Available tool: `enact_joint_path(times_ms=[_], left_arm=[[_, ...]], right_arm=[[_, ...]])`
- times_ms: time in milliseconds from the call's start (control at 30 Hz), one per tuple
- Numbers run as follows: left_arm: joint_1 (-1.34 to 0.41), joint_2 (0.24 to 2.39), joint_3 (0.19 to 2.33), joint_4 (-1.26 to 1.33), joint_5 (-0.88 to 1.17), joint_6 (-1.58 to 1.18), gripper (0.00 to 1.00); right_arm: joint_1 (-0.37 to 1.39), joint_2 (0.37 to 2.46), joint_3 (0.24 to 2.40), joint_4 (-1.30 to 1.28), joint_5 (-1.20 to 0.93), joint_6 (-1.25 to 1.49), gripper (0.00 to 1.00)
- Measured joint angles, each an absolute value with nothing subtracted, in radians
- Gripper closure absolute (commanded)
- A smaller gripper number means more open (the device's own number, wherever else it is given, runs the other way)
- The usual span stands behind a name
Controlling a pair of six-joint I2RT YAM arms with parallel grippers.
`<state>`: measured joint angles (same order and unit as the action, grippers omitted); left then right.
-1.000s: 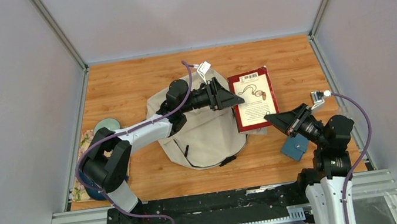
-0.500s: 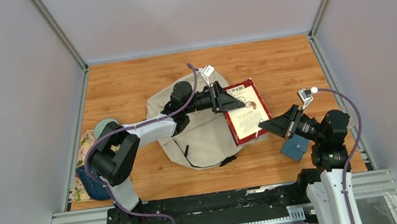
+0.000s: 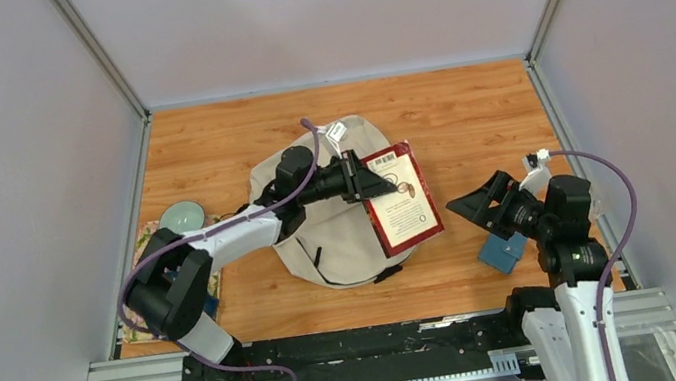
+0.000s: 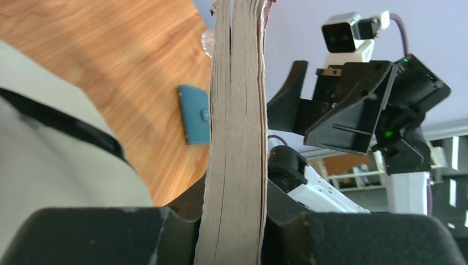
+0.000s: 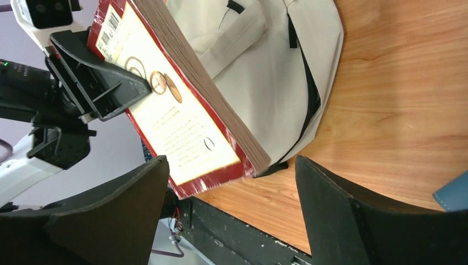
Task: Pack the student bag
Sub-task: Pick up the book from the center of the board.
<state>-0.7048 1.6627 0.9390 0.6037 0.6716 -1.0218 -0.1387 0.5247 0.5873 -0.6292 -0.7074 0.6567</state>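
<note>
**Top external view.** The cream-beige fabric backpack (image 3: 336, 236) is lying at the centre of the wooden table (image 3: 207, 149). The left gripper (image 3: 365, 178) is grasping a red-bordered paperback book (image 3: 402, 203) over the backpack's right side. At centre right, the right gripper (image 3: 474, 205) is hovering with its jaws released, near a small blue case (image 3: 503, 253).

**Left wrist view.** The fingers (image 4: 99, 237) are pinching the book's page edges at bottom centre, and the backpack is showing at the left.

**Right wrist view.** The spread fingers (image 5: 342, 221) are holding nothing. The book is tilting at upper left, with the backpack behind it.
</note>
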Motion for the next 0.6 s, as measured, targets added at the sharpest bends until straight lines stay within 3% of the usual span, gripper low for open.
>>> enact_joint_path(times_ms=[267, 600], left_arm=[[-0.672, 1.404, 0.817, 0.526, 0.472, -0.928, 1.0], [-0.68, 1.364, 0.651, 0.743, 0.35, -1.034, 1.0]], right_arm=[[-0.133, 0.314, 0.388, -0.532, -0.774, 0.826, 0.13], [-0.022, 0.19, 0.306, -0.396, -0.766, 1.038, 0.13]])
